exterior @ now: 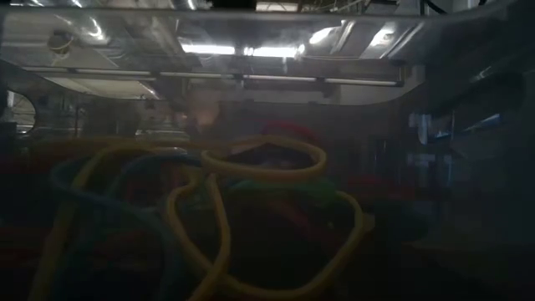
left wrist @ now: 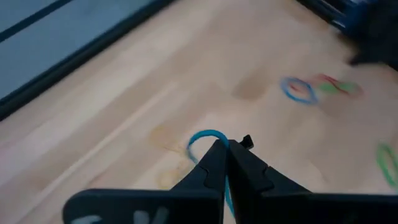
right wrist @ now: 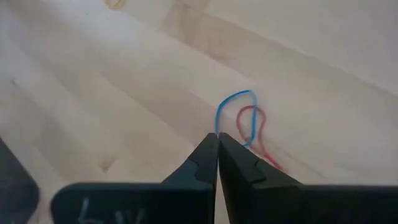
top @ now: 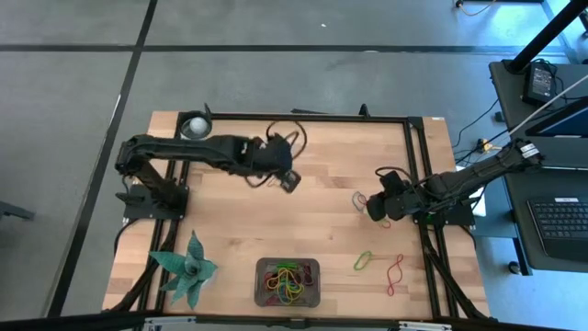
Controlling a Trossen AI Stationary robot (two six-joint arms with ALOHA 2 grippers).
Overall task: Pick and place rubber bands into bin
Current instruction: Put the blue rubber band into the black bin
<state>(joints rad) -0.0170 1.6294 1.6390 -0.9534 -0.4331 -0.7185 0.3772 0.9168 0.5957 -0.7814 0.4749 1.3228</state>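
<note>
The dark grey bin [top: 261, 270] stands at the table's near edge with several coloured rubber bands [top: 287, 280] in it; the low view shows yellow band loops [exterior: 259, 171] close up. My left gripper [top: 290, 180] hangs over the table's middle, shut on a blue rubber band [left wrist: 205, 138]. My right gripper [top: 372, 208] is at the right, shut and empty above a second blue band [right wrist: 236, 106], which overlaps a red band [right wrist: 256, 130] on the wood. A green band [top: 363, 260] and another red band [top: 395, 273] lie flat on the table, near right. My left gripper pinches the blue band between its two fingertips, slanting down from above. A short arc of the loop [left wrist: 200, 139] sticks out past the tips, and the rest runs back between the fingers [left wrist: 211, 163]. The band is lifted clear of the table. My right gripper has nothing at its shut fingertips, slanting down at the wood. The blue band below lies on the table, overlapping the red band.
A white round cup [top: 195, 124] stands at the far left corner. A teal star-shaped plant [top: 188, 268] sits at the near left, beside the bin. A black frame [top: 415, 165] edges the table. Bare wood lies between the two grippers and the bin.
</note>
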